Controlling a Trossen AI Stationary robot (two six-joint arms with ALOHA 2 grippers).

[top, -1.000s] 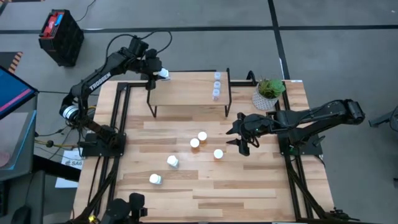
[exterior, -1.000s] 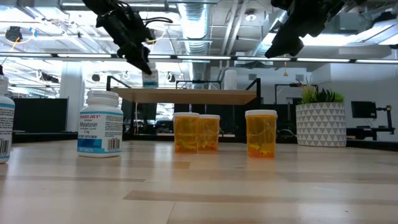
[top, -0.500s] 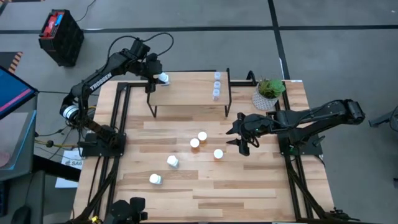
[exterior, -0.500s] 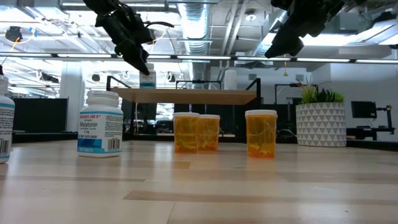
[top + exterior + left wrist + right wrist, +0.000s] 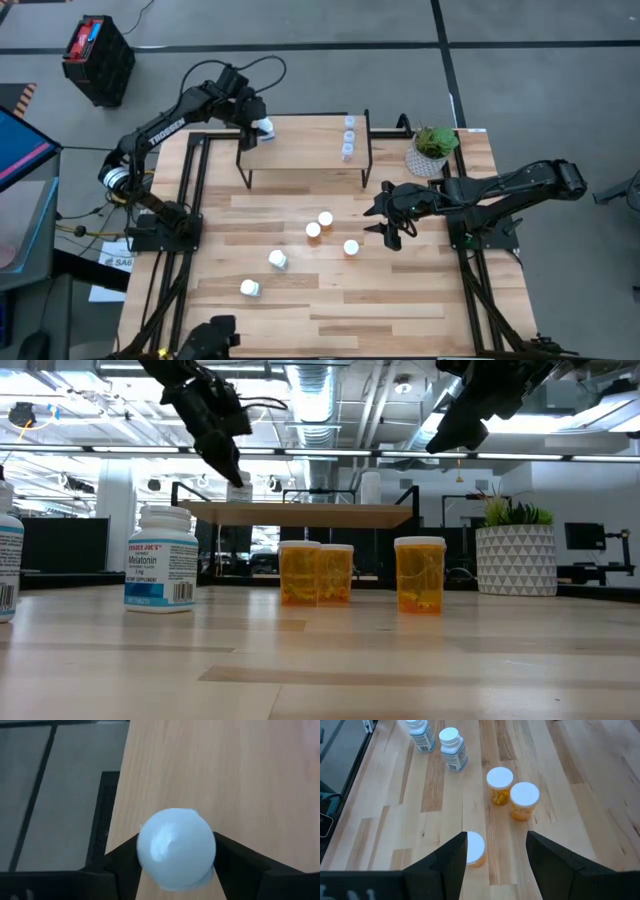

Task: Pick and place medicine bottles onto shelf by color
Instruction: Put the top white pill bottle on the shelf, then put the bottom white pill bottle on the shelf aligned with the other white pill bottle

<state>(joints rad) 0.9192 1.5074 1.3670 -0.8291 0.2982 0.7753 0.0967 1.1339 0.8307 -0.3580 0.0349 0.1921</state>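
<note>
High view: left pincer (image 5: 264, 128), clamping a white bottle (image 5: 266, 127), has moved farther over the shelf (image 5: 300, 150).

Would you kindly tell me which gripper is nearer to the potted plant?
Right. The right gripper hangs over the table just in front of the potted plant; the left gripper holds a white-capped bottle at the shelf's opposite end.

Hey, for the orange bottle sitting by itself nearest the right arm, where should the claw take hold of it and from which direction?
Probably straight down from above, closing on the white cap or just under it. The lone orange bottle stands upright, apart from the orange pair, so both sides are free. The right claw hangs open beside it, and its wrist view shows the cap by one finger, not between them, so it should shift sideways first.
</note>
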